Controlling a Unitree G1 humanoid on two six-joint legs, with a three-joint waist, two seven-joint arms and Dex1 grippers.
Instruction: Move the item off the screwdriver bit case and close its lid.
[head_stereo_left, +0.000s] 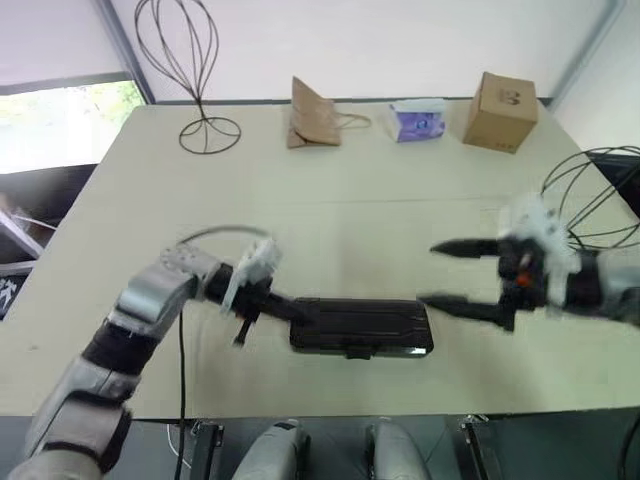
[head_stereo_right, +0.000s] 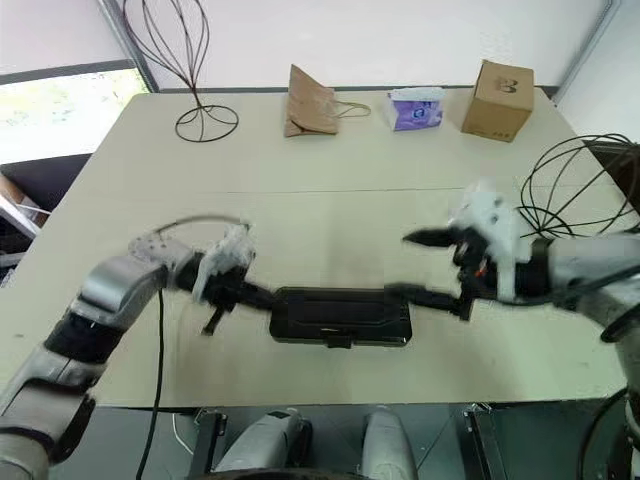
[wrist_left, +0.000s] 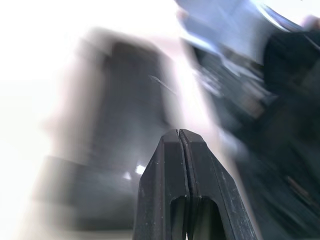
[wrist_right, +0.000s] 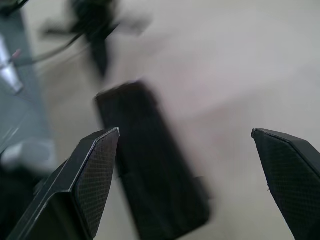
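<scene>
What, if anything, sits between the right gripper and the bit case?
Nothing visible. The right gripper, jaws wide open, hangs just off the end of the screwdriver bit case, with bare table between them. The globe-shaped wire stand sits behind that arm, off the case.

The dark case (head_stereo_left: 362, 327) lies flat near the table's front edge, lid shut; the wire globe stand (head_stereo_left: 597, 195) sits far right.

Globe stand (head_stereo_left: 600, 195) cut by edge
</scene>
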